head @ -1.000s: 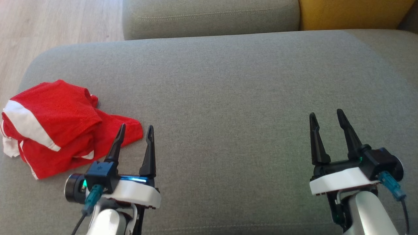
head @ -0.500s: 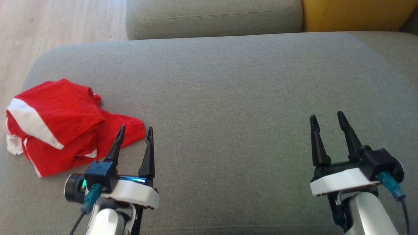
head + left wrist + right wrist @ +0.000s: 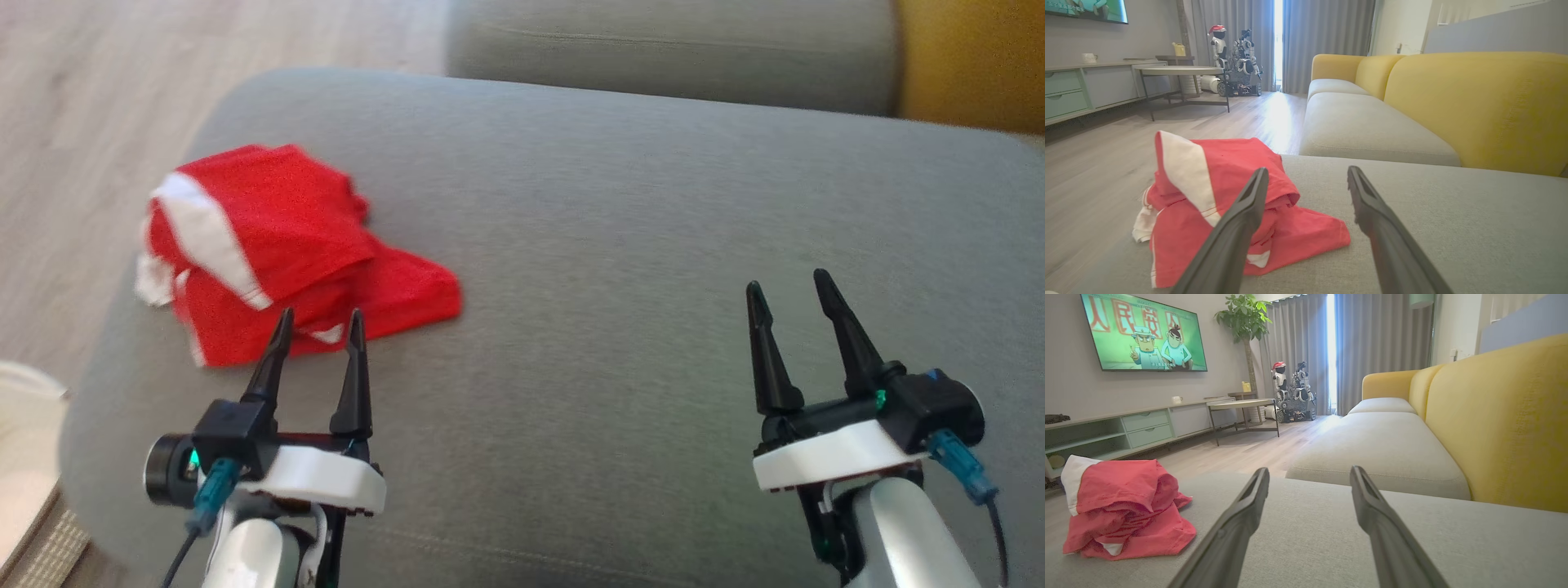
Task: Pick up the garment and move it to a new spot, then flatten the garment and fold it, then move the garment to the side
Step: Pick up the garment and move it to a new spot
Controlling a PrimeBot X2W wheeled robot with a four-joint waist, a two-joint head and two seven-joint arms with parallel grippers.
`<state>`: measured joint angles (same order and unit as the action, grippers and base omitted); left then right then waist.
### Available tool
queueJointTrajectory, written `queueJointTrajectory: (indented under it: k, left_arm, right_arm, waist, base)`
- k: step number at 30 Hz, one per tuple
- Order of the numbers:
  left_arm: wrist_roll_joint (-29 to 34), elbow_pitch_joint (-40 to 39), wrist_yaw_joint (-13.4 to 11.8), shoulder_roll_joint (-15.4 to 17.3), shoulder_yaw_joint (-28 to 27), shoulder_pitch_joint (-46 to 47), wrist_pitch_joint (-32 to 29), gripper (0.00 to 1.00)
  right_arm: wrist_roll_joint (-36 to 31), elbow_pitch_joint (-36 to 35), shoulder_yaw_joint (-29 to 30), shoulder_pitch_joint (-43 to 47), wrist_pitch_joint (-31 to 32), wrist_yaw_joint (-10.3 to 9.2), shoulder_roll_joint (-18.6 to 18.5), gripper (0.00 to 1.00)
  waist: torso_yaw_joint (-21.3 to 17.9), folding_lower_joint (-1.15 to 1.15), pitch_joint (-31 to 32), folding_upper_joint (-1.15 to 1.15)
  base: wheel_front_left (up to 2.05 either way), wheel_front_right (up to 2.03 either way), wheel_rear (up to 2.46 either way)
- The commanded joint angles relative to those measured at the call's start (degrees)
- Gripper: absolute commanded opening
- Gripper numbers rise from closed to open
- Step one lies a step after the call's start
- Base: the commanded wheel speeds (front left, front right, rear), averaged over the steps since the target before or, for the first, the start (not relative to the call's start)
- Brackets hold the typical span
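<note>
Garment (image 3: pixel 286 245): red, with white bands, crumpled in a loose heap. It lies at the left end of the grey seat cushion (image 3: pixel 612 245), close to the cushion's rounded edge, with pale wood floor (image 3: pixel 82 122) beyond and to the left. One flat red flap spreads out toward the middle of the cushion. A white strip runs across the top fold.

Left tool (image 3: pixel 321 314): released, both dark fingers spread, nothing between them. From the head view its tips stand over the near edge of the heap; whether they touch the cloth I cannot tell. In the left wrist view, the garment (image 3: pixel 1229 171) sits ahead and to the left of the left tool (image 3: pixel 1306 175), partly behind the left finger.

Middle of the cushion: bare grey fabric.

Right tool (image 3: pixel 786 280): released too, fingers apart, holding nothing, over the right part of the cushion and well apart from the heap. In the right wrist view, the right tool (image 3: pixel 1309 473) points along the sofa, with the garment (image 3: pixel 1122 498) far off to its left.

Far right: yellow backrest (image 3: pixel 971 65).
</note>
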<state>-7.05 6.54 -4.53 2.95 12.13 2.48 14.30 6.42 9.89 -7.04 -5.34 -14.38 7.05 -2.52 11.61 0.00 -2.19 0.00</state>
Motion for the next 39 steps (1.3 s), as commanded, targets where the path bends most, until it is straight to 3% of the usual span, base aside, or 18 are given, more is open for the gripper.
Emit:
queueJointTrajectory:
  k: [1, 11, 19, 39]
  left_arm:
    - [0.0, -2.4, -0.4, -0.1, -2.2, 1.3, 0.7, 1.0]
    - [-0.6, -4.1, -0.8, -0.1, -3.7, -0.3, 0.7, 1.0]
    - [-1.2, -4.1, -0.9, -0.1, -4.4, -1.8, 0.7, 1.0]
    - [-2.2, -5.8, -1.9, -0.1, -7.5, -2.9, 0.7, 1.0]
  right_arm:
    - [0.0, -1.7, -1.8, -1.8, -0.6, 0.44, -0.4, 1.0]
    - [0.6, -0.8, -4.4, -1.9, -0.6, 0.44, -0.4, 1.0]
    - [1.0, 0.1, -5.0, -1.4, -0.6, 0.44, -0.4, 1.0]
    - [2.1, 0.6, -6.8, -1.1, -0.6, 0.44, -0.4, 1.0]
  waist:
    - [4.1, 0.0, 0.2, 0.0]
    - [12.2, 0.0, 0.2, 0.0]
    - [16.0, 0.0, 0.7, 0.0]
    - [14.1, 0.0, 1.0, 0.0]
  base:
    - [0.0, 0.0, 0.0]
    - [0.0, 0.0, 0.0]
    - [0.0, 0.0, 0.0]
    - [0.0, 0.0, 0.0]
